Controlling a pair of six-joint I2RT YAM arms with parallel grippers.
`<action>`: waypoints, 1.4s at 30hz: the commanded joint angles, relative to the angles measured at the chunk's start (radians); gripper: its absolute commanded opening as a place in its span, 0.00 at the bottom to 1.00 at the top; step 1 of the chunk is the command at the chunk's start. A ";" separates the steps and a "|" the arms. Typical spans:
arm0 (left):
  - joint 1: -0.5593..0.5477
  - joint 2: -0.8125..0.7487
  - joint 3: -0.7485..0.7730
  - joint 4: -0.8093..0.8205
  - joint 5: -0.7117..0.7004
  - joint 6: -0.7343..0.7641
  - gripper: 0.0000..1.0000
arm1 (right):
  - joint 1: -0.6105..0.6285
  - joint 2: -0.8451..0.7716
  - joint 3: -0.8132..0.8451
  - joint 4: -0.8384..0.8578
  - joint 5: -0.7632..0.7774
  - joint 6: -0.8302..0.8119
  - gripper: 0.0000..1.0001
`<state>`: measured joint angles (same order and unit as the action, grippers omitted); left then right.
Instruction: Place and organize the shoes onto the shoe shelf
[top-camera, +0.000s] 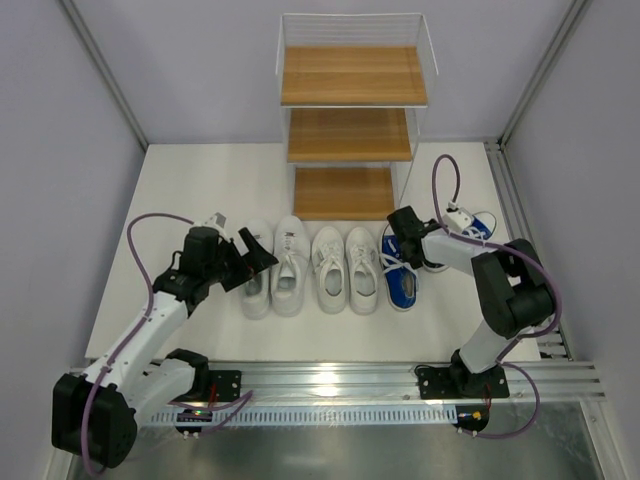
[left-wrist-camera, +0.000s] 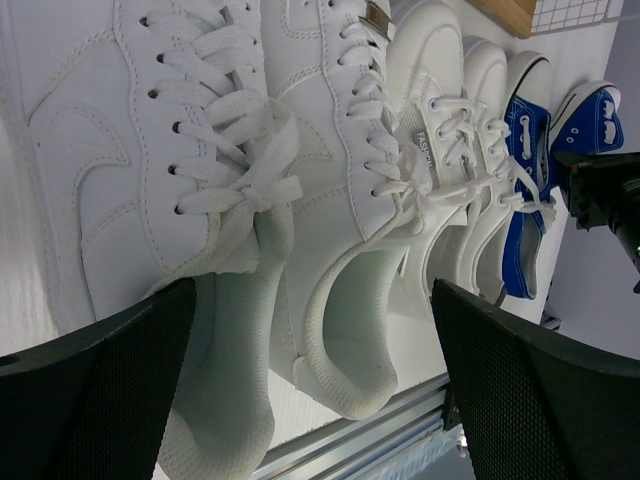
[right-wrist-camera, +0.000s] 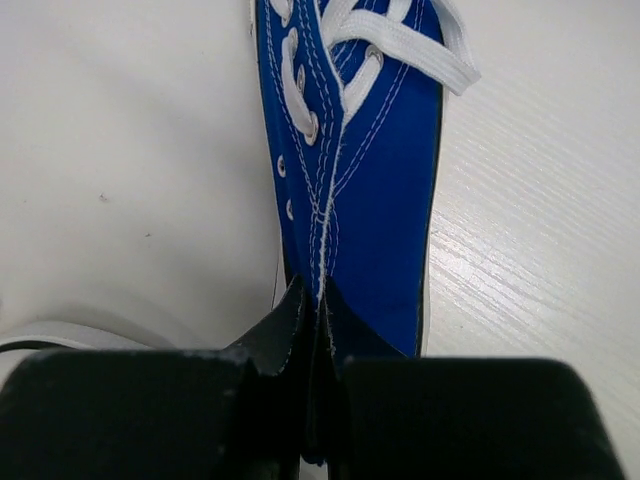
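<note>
Count: 4 white shoes (top-camera: 328, 270), 2 blue shoes (top-camera: 402, 286) (white-laced) | shelf (top-camera: 425, 100): 3 boards (top-camera: 350, 135) | left fingers (left-wrist-camera: 90, 400) apart | right fingers (right-wrist-camera: 130, 410) clamping one

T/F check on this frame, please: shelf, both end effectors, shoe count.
1. Every board of the shoe shelf is bare. True.
2. The right end effector hangs open, holding nothing. False: it is shut on the canvas edge of a blue shoe.
3. The left end effector is open, near the leftmost white shoe. True.
4. Only three white shoes are in view. False: there are four white and two blue.
</note>
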<state>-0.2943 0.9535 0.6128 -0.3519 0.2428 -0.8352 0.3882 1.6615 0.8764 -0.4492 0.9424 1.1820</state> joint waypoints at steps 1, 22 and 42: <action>-0.003 -0.015 -0.013 0.044 -0.005 -0.005 1.00 | -0.003 -0.034 -0.028 -0.059 -0.039 -0.019 0.04; -0.003 -0.058 -0.067 0.071 -0.039 -0.024 1.00 | 0.158 -0.597 -0.149 0.061 -0.156 -0.809 0.04; -0.003 -0.047 -0.045 0.088 -0.053 -0.031 1.00 | 0.372 -0.956 -0.048 0.041 -0.578 -1.145 0.04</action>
<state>-0.2966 0.9115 0.5518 -0.3054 0.2272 -0.8654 0.7212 0.7094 0.7532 -0.5213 0.5068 0.1188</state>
